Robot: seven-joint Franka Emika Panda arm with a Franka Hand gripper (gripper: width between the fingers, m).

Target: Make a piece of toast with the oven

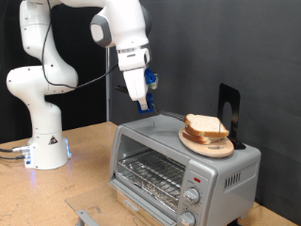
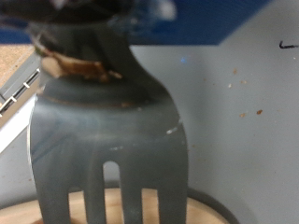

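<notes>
The gripper (image 1: 143, 102) pinches a fork (image 2: 105, 140) above the oven (image 1: 179, 166), whose door is open and rack looks bare, while the bread (image 1: 207, 129) sits on a plate (image 1: 193, 142) on top, so toasting hasn't begun.

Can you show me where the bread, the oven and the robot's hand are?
bread (image 1: 208, 128): exterior view, on the top slice's pale face.
oven (image 1: 150, 143): exterior view, on its silver top front edge.
gripper (image 1: 146, 106): exterior view, at its fingertips above the oven.
</notes>
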